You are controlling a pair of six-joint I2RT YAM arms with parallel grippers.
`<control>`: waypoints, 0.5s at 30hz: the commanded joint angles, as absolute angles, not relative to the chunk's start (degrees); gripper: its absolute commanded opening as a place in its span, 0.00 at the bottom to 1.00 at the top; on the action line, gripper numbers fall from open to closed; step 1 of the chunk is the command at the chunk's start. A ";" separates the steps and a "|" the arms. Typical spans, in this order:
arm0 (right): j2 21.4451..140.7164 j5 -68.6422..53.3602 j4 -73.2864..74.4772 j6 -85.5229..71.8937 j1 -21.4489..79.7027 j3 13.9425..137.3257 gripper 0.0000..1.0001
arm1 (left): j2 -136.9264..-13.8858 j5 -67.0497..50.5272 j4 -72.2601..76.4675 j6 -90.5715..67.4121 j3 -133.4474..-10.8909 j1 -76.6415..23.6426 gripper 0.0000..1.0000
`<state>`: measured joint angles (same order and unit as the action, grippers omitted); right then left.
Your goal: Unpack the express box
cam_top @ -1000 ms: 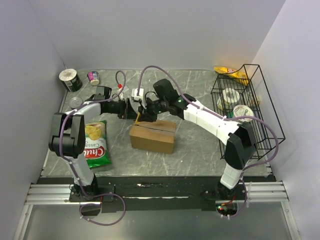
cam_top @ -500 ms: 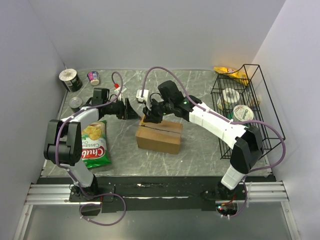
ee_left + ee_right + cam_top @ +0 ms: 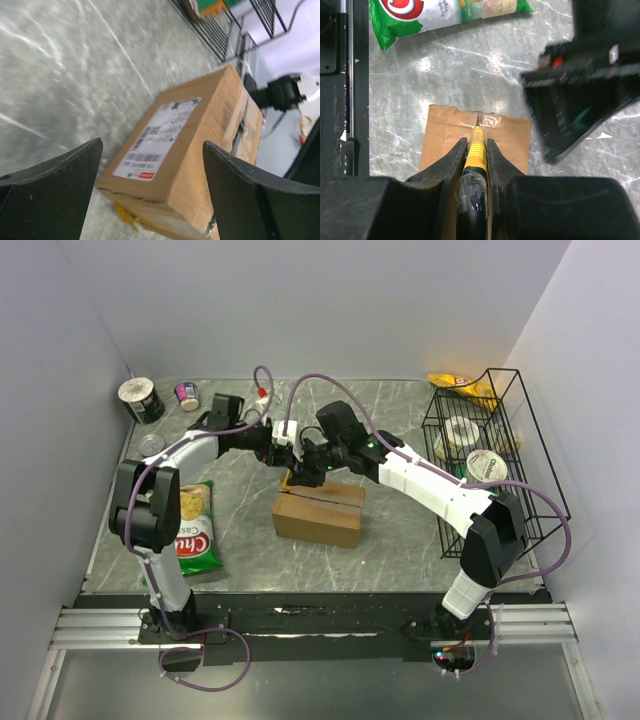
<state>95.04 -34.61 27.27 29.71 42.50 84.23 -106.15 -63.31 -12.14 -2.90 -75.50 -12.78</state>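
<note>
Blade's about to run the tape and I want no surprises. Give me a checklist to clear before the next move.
1. Right gripper shut on the yellow cutter: ok.
2. Cutter tip on the tape seam of the express box: ok.
3. Left gripper bracing the box: not ok. Its jaws are wide open and the box is unclamped.
4. Left gripper out of the blade's path: cannot tell. It sits close beside the seam's end.
5. Flaps shut, box flat on the table: ok.
</note>
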 commanded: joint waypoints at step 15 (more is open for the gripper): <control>92.90 -34.45 29.36 30.94 42.10 83.67 0.00 | -105.56 -64.07 -18.38 3.35 -69.02 -16.17 0.69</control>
